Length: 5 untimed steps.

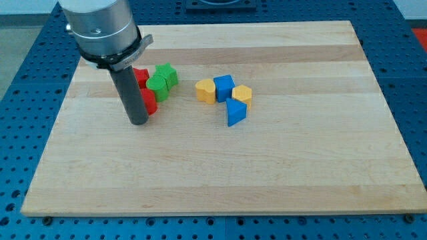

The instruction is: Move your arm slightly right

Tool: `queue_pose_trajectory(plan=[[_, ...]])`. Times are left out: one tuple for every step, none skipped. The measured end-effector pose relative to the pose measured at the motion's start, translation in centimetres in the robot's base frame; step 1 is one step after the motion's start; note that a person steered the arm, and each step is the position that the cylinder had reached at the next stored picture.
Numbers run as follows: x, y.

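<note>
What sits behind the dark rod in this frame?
Two red blocks show partly behind the rod, with two green blocks to their right. My tip rests at their lower left; the rod hides the reds' left sides.

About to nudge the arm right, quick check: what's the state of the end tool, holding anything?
No gripper: my tip holds nothing, resting on the board just left of the red blocks.

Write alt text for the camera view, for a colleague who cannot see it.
My tip rests on a wooden board, touching the red blocks at the view's upper left, beside two green blocks. Further right, apart from them, two yellow blocks and two blue blocks form a cluster.
</note>
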<state>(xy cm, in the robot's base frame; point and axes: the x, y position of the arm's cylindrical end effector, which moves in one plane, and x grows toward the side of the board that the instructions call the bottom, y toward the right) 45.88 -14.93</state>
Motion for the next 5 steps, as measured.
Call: queue_pose_trajectory(plan=[[0.0,0.0],[0.2,-0.1],[1.3,2.5],[2.5,6.2],[2.6,6.3]])
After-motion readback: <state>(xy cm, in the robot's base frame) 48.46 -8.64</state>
